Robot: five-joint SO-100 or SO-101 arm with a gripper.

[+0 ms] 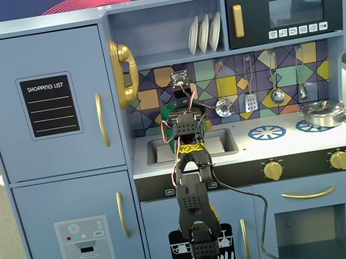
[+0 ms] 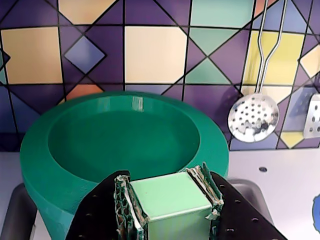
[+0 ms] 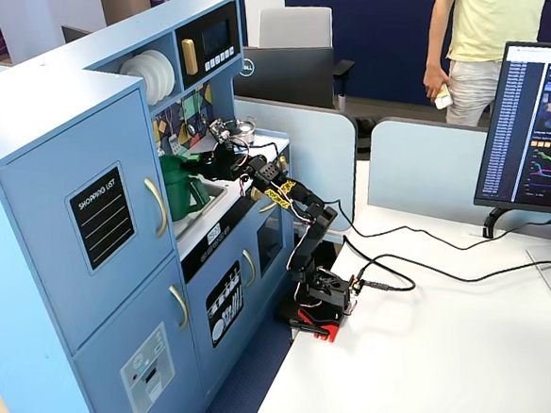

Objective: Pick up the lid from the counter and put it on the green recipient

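Gripping the lid's light-green knob point(image 2: 172, 202) between its padded fingers point(image 2: 127, 205), the hand point(image 2: 170, 205) hovers at the 6 o'clock edge of the green recipient point(image 2: 75, 165) in the wrist view. The pot's mouth is open, its hollow empty. A slotted skimmer point(image 2: 253, 117) hangs on the tiled wall at 2 o'clock. In a fixed view, the arm point(image 1: 191, 166) reaches over the sink point(image 1: 221, 140).

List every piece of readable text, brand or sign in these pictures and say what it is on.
"SHOPPING LIST": black chalkboard panel on the upper fridge door, also legible in a fixed view.
"DELL": back of the dark monitor, small, only just legible.
Microwave button icons: symbols only, too small to read.
Ice dispenser panel: markings too small.
Monitor screen: text blurred.
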